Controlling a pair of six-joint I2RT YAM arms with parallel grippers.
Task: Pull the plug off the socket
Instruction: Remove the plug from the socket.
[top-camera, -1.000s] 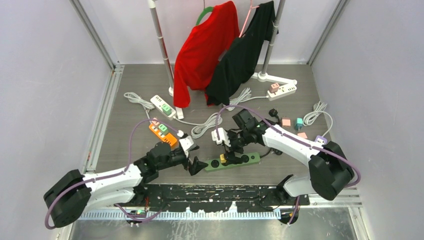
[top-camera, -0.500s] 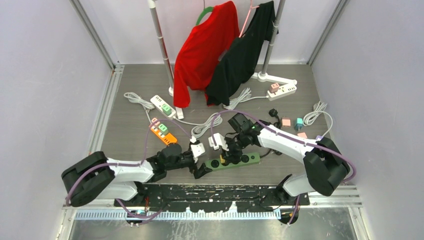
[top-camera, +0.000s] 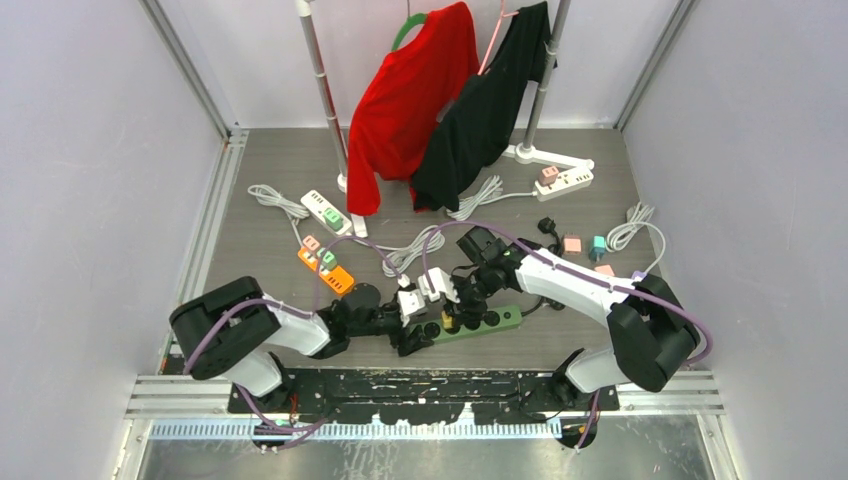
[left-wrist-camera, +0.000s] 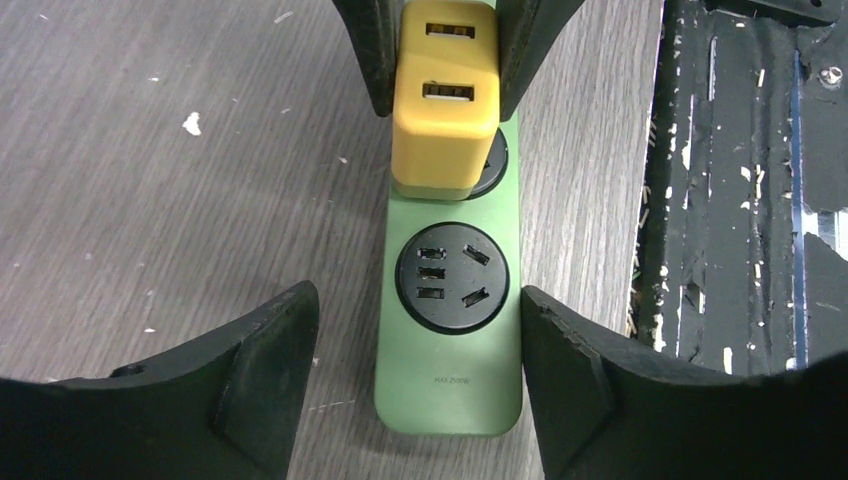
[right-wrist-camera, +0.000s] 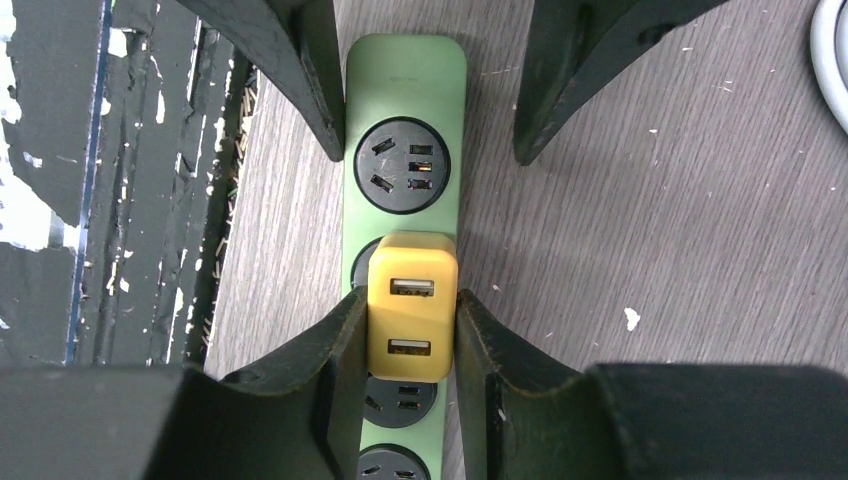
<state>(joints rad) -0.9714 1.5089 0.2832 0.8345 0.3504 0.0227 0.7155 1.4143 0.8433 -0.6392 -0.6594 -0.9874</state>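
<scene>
A yellow two-port USB plug (right-wrist-camera: 412, 305) sits in the second socket of a green power strip (right-wrist-camera: 405, 90) lying near the front edge (top-camera: 490, 320). My right gripper (right-wrist-camera: 410, 310) is shut on the plug, one finger pressed to each side, as the left wrist view also shows around the plug (left-wrist-camera: 445, 110). My left gripper (left-wrist-camera: 420, 310) straddles the strip's free end (left-wrist-camera: 450, 385). It is open: the right finger touches the strip's edge and the left finger stands off it. In the top view both grippers meet at the strip's left end (top-camera: 432, 325).
The black scuffed base plate (top-camera: 430, 385) runs just in front of the strip. An orange strip (top-camera: 325, 265), a white strip (top-camera: 326, 212) and coiled white cables (top-camera: 410, 250) lie behind. Small adapters (top-camera: 585, 245) sit at right. Red (top-camera: 410, 100) and black (top-camera: 485, 110) shirts hang at the back.
My left arm slid right until its jaws straddled the strip's end, and they narrowed. My right gripper came down and closed on the yellow plug.
</scene>
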